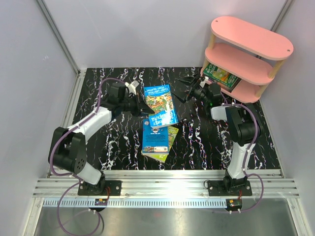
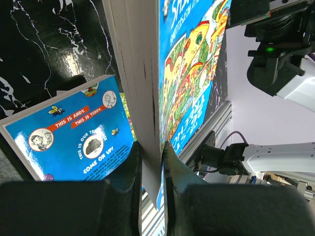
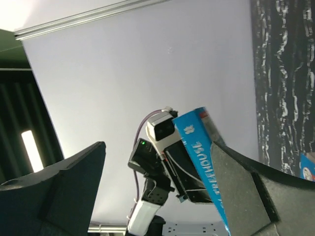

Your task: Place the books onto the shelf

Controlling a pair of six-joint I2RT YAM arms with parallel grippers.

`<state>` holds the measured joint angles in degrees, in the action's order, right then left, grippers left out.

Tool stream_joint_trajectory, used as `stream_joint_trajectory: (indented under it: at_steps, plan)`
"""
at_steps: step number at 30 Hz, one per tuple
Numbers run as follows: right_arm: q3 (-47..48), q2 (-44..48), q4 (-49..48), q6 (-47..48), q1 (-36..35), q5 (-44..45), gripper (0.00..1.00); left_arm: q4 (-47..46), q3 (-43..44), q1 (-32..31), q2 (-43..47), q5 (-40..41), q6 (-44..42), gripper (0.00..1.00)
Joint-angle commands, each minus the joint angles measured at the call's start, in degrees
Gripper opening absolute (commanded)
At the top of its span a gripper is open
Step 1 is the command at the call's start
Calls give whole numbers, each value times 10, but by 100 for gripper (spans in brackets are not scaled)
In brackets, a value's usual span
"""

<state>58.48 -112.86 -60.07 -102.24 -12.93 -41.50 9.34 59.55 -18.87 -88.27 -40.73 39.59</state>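
Observation:
My left gripper (image 1: 142,106) is shut on the edge of a blue book (image 1: 160,103) and holds it above the table. In the left wrist view the jaws (image 2: 151,162) clamp its page block (image 2: 138,69), the colourful cover (image 2: 192,73) facing right. A second blue book (image 1: 154,134) lies flat below it, on top of a yellow-green book (image 1: 166,146). My right gripper (image 1: 183,90) stands open just right of the held book, holding nothing. The right wrist view shows that book's spine (image 3: 202,162) beside the right finger (image 3: 246,187). On the pink shelf (image 1: 251,35) a green book (image 1: 220,73) lies on a lower tier.
The shelf stands at the back right corner of the black marbled table (image 1: 113,142). White walls (image 1: 29,73) close the left and back sides. An aluminium rail (image 1: 167,187) runs along the near edge with both arm bases on it.

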Motion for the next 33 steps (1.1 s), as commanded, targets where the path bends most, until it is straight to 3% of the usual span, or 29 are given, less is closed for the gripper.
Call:
stream_joint_trajectory:
  at_steps: [1,4,6,7,9,11,16,20,23,33]
  plan:
    - [2,-14,-133,-66,3,14,94,-16,38,-2,9,-9,1,0]
    - [20,-1,-88,-32,1,-25,93,-10,53,-2,-4,-11,-4,0]
    - [50,15,1,33,-4,-74,91,-1,76,-2,-16,-16,-11,0]
    - [63,25,47,70,-12,-89,91,12,86,-3,-23,-21,-21,0]
    - [101,60,233,211,-22,-109,91,25,112,-4,-34,-23,-30,0]
    - [113,83,375,312,-25,-94,91,41,132,-5,-34,-22,-41,0]
    - [81,131,430,353,5,-40,90,58,137,-4,-17,-20,-42,0]
    - [143,142,635,495,11,15,90,65,128,-5,0,-24,-43,0]
    - [181,132,680,529,11,19,90,68,123,-4,3,-32,-46,0]
    - [191,112,655,523,-30,-10,90,87,161,-39,-29,-84,-72,0]
